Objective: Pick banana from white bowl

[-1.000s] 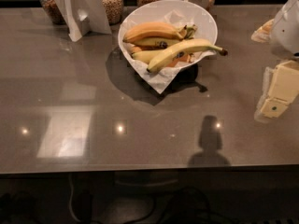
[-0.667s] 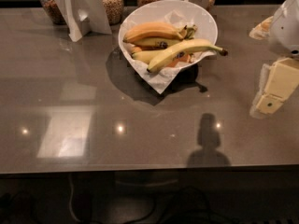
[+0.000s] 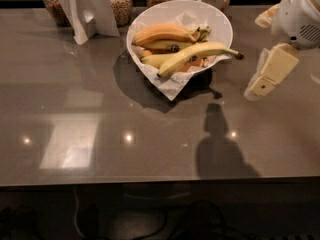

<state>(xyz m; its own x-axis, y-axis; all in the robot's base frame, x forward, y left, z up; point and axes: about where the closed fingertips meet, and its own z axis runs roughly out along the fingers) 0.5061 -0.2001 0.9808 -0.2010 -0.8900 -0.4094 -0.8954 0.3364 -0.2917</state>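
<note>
Gripper [image 3: 270, 73] drifting left toward white bowl [image 3: 220, 23] since earlier frame, hovering right of it above table; opening: fully open. Banana [image 3: 197, 55] lying atop other bananas [image 3: 162, 33], stem overhanging rim. Risk: approaching low, clipping rim, tipping bowl.

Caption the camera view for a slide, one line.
The gripper hangs right of the white bowl, above the table; the long banana pokes its stem past the rim toward it.

Four bananas [image 3: 195, 54], one bowl [image 3: 221, 26], one gripper [image 3: 261, 85] right
</note>
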